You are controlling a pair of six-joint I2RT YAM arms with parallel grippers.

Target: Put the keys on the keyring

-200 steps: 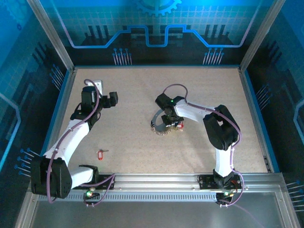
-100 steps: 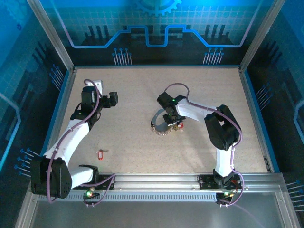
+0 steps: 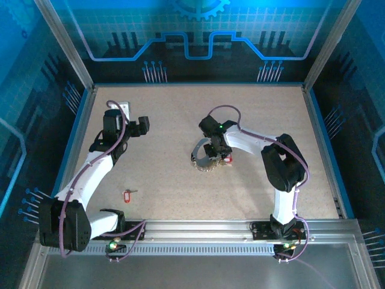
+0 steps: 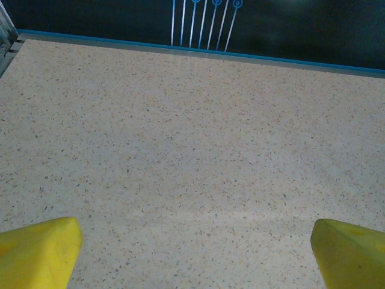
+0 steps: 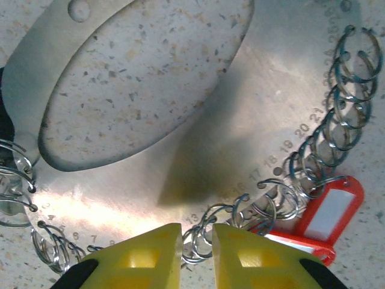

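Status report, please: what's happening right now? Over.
Left gripper open over bare table. Right gripper nearly shut around a small loop of the keyring. One red-tagged key loose by the left arm. Nothing blocking.

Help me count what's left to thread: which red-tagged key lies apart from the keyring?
The red-tagged key lying alone on the bare table, at the near left. The other red tags lie against the keyring, among its small rings.

Stamped numbers 13, 19, 20, 21 along keyring [image 5: 120, 192] rim.
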